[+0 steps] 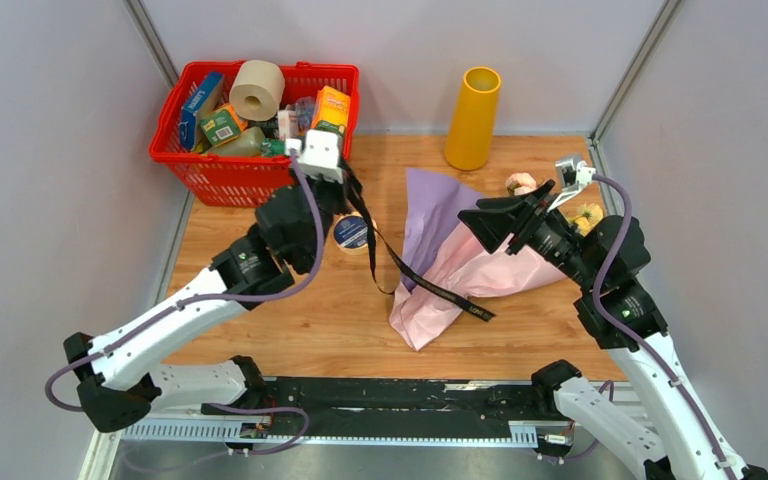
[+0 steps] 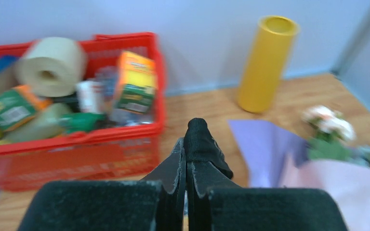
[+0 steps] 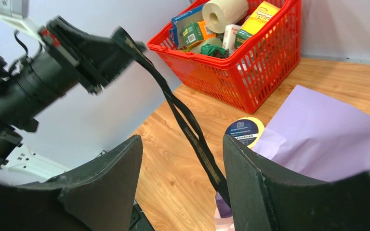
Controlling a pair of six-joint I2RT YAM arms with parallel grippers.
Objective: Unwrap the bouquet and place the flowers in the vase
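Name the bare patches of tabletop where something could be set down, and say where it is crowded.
Free: the wood strip between the red basket and the vase; the wide near-left patch bordered by the left arm, the tape roll and the tip of the bouquet. Crowded: centre-right, where the bouquet, black ribbon and right arm overlap.

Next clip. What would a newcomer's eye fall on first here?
The black ribbon, stretched from the shut left claw down to the lilac-pink bouquet lying mid-table. Next, the red basket crammed with groceries at the far left, and the yellow vase standing upright at the back.
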